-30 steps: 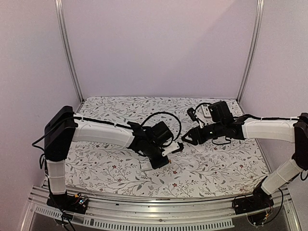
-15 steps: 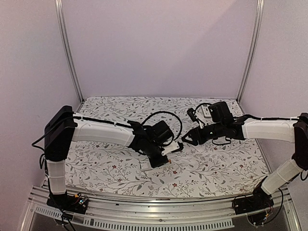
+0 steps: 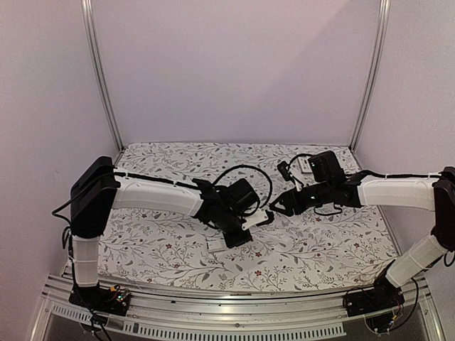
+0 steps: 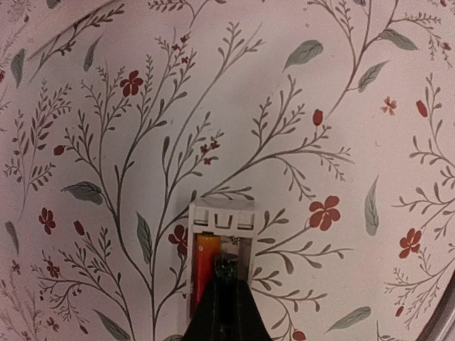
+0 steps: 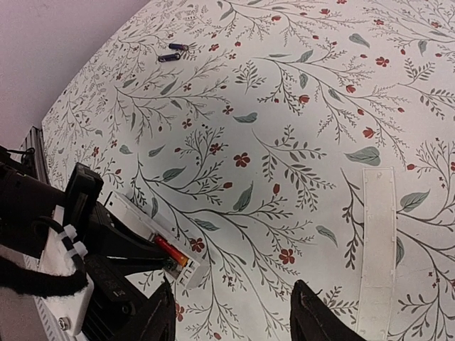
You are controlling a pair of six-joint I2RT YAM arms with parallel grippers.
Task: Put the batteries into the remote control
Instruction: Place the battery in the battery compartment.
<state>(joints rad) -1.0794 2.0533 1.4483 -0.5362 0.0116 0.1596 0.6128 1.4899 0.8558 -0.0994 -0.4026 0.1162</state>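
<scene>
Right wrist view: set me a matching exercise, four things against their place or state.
1 remote control
2 loose batteries
3 white strip
4 right claw

A open, holding nothing
B flat on the cloth, at the right of the view
C far off on the cloth, two together
D compartment open, red battery inside

Pairs: 1-D, 2-C, 3-B, 4-A

The tablecloth (image 4: 320, 85) under me is matt cloth with a printed flower pattern. The remote control (image 4: 220, 215) is smooth white plastic, and its battery (image 4: 206, 259) has a glossy red-orange sleeve (it catches the light). My left pincer (image 4: 226, 275) is dull black plastic; the loose cover strip (image 5: 377, 241) is matt white.
</scene>
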